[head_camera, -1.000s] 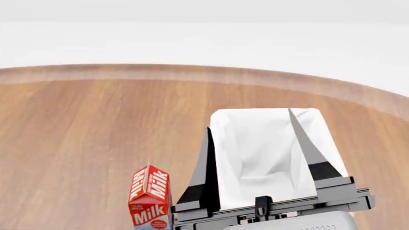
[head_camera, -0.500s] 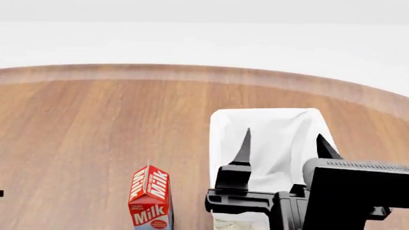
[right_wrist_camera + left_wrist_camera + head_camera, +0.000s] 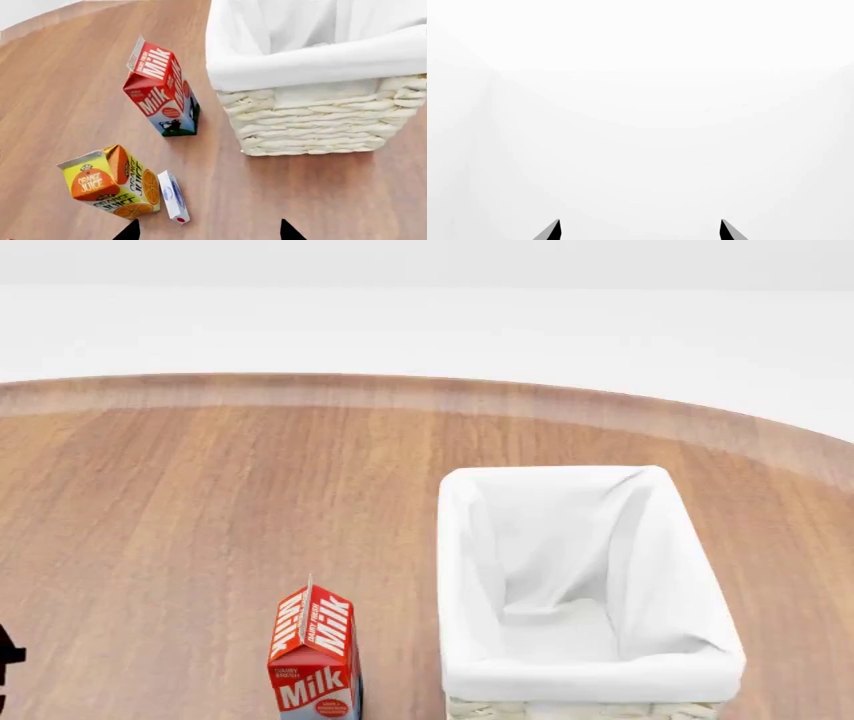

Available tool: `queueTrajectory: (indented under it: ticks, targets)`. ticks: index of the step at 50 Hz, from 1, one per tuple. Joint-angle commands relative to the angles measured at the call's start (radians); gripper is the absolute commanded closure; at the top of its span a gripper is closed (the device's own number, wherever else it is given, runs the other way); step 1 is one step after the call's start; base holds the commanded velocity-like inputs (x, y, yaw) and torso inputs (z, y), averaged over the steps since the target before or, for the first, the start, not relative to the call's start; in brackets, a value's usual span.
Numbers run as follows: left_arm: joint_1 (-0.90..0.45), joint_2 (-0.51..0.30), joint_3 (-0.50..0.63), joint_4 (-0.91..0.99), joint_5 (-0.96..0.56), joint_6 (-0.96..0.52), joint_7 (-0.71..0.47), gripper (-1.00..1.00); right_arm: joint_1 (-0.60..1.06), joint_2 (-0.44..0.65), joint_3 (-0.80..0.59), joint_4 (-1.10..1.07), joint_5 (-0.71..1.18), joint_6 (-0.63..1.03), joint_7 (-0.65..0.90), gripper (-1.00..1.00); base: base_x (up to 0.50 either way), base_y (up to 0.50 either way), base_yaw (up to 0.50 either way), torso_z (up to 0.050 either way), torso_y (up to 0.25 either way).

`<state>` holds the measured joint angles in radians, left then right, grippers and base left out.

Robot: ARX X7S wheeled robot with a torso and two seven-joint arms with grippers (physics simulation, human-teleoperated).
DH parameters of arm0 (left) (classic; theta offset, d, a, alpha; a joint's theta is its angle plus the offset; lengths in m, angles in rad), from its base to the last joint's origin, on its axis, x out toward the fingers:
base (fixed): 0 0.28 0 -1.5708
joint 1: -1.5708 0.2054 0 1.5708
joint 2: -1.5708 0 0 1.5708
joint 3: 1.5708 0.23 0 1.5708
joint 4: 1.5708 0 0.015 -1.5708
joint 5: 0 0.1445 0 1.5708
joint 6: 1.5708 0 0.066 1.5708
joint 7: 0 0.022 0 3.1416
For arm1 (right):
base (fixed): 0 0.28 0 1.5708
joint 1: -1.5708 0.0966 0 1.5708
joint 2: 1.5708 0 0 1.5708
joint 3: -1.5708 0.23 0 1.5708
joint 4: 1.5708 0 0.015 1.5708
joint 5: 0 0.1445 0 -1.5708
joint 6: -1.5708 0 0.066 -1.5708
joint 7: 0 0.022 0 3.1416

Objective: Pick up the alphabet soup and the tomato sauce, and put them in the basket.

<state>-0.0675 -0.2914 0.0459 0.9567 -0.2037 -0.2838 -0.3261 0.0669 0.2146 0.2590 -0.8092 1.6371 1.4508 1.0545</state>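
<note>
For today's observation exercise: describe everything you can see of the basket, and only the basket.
The basket is rectangular, of cream-white woven wicker, with a white cloth liner folded over its rim. It stands upright on the wooden table, open side up. No can shows inside it. The milk carton stands beside it, apart. Nothing touches it but the table.

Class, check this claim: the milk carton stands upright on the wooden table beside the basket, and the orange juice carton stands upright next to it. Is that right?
Yes. The milk carton does stand upright on the wooden table beside the basket, and the orange juice carton stands upright too. The right wrist view shows this.
</note>
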Motion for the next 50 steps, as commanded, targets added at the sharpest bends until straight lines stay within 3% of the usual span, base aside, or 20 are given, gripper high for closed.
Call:
queueTrajectory:
  ticks: [1,2,7,14,20,27,42,50]
  targets:
    - [-0.003,-0.005,0.019,0.010,0.007,-0.009,-0.009,-1.00,-0.191,0.005,0.007,-0.010,0.009,0.047,0.000,-1.00,0.00,0.00,0.00,0.000,0.000]
    - [-0.005,-0.006,0.021,0.010,0.008,-0.011,-0.010,-1.00,-0.196,0.025,0.018,0.004,0.054,0.017,0.050,-1.00,0.00,0.00,0.00,0.000,0.000]
    - [-0.009,-0.012,0.008,0.012,-0.003,-0.017,-0.015,-1.00,-0.288,0.029,0.028,-0.013,-0.011,0.032,-0.012,-1.00,0.00,0.00,0.00,0.000,0.000]
    - [0.003,-0.009,0.026,-0.002,0.009,0.006,-0.017,-1.00,-0.396,0.059,-0.014,-0.078,-0.271,0.003,-0.245,-1.00,0.00,0.00,0.00,0.000,0.000]
    - [0.003,-0.014,0.025,-0.003,0.005,0.007,-0.020,-1.00,-0.379,0.100,-0.006,-0.072,-0.111,0.019,-0.096,-1.00,0.00,0.00,0.00,0.000,0.000]
    - [-0.003,-0.019,0.033,-0.007,0.003,0.005,-0.027,-1.00,-0.387,0.131,-0.029,-0.067,-0.126,0.023,-0.096,-1.00,0.00,0.00,0.00,0.000,0.000]
    - [-0.005,-0.030,0.050,-0.010,0.003,0.010,-0.042,-1.00,-0.425,0.160,-0.044,-0.071,-0.240,-0.033,-0.183,-1.00,0.00,0.00,0.00,0.000,0.000]
    - [-0.003,-0.036,0.052,-0.012,-0.002,0.015,-0.049,-1.00,-0.473,0.176,-0.125,-0.043,-0.472,-0.159,-0.362,-1.00,0.00,0.00,0.00,0.000,0.000]
